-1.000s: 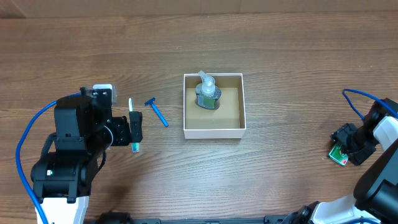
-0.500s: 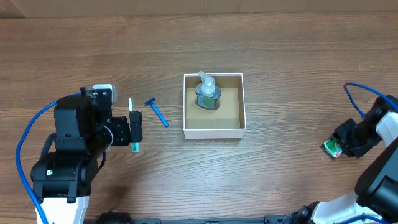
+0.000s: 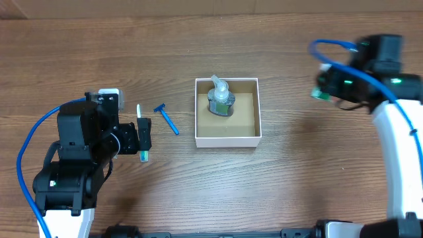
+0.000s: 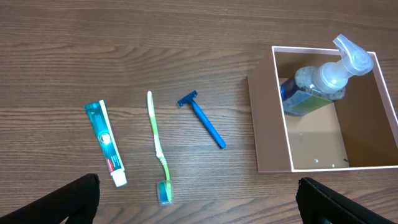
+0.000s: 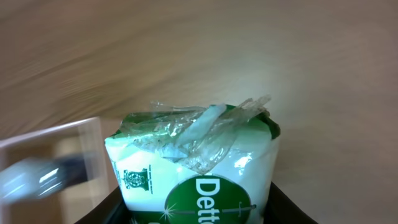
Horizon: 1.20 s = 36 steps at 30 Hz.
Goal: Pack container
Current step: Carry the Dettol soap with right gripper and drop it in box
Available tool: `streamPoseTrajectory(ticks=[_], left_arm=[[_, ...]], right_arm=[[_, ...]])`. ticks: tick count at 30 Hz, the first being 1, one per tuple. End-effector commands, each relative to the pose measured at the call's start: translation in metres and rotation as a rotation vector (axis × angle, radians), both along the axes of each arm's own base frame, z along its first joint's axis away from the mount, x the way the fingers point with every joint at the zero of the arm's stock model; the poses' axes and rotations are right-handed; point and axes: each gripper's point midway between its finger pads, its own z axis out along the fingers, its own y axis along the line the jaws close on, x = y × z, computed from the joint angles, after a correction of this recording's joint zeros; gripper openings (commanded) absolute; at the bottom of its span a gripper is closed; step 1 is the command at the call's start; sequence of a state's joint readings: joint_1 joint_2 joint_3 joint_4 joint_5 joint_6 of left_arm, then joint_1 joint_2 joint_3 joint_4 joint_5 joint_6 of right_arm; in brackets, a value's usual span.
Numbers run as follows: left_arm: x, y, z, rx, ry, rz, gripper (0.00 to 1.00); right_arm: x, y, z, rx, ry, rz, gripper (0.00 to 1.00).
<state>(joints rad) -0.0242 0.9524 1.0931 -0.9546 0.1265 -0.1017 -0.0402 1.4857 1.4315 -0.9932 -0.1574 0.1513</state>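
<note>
Container (image 3: pixel 228 140) sits at frame centre, a pump bottle (image 3: pixel 220 99) upright in its upper-left corner, free floor toward the lower right. Right gripper (image 3: pixel 324 91), upper right of frame, pinches a green-and-white wrapped packet (image 5: pixel 196 168); the container lies left and slightly below it. Left gripper (image 4: pixel 199 199) spread, empty; packet print reads "Dett", rest cut off.

The container (image 3: pixel 227 140), square, white outside, brown inside, stands upright, top open.

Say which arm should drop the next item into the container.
Right. The right end effector is shut on the Dettol packet, right of the container; the left end effector is open, empty, by the toothbrush.
</note>
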Motion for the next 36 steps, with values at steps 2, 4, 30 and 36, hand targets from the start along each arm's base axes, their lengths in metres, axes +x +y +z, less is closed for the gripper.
streamPoseTrajectory(ticks=[2, 4, 30, 36], left_arm=[[0.003, 0.002, 0.009, 0.010, -0.025, -0.002, 1.00], [0.003, 0.002, 0.009, 0.010, -0.025, -0.002, 1.00], [0.002, 0.002, 0.009, 0.010, -0.024, -0.002, 1.00], [0.002, 0.002, 0.009, 0.010, -0.024, -0.002, 1.00]], right_arm=[[0.000, 0.098, 0.021, -0.015, -0.095, 0.232, 0.10], [0.001, 0.130, 0.016, -0.035, -0.108, 0.248, 0.10], [0.018, 0.179, -0.104, -0.015, 0.165, 0.179, 0.66], [0.026, 0.166, -0.050, -0.044, 0.013, 0.138, 0.66]])
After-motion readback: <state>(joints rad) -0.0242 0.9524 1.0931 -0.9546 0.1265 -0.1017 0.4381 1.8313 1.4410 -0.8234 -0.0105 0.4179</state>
